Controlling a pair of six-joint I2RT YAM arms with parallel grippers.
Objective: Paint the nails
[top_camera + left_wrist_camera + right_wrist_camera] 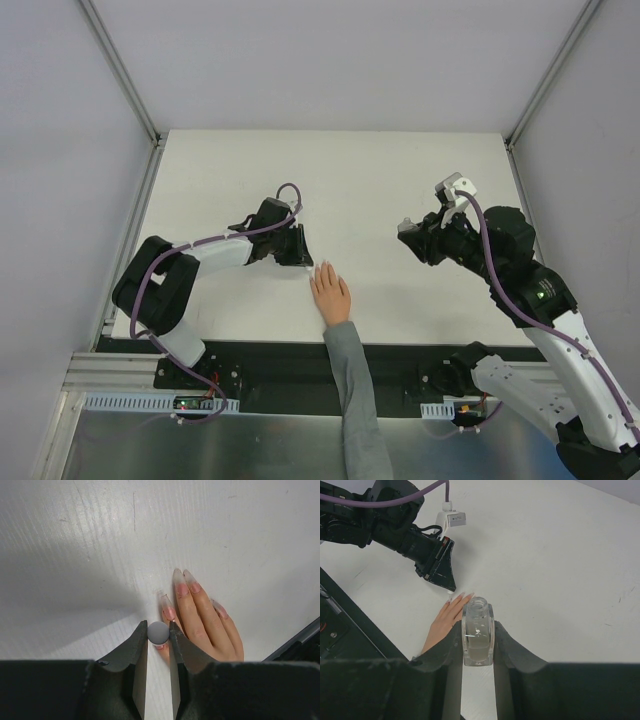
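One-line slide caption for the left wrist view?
Left pincer holds a grey round-topped tool close to the long nails of a pale hand lying on a white table.

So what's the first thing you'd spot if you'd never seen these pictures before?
A pale peach-pink hand with a grey sleeve lies flat on the white table, near its front edge, showing long clear nails. The left gripper pinches a small grey round knob right by the fingertips. Off to the right, the right gripper holds a small clear glass bottle with no cap.
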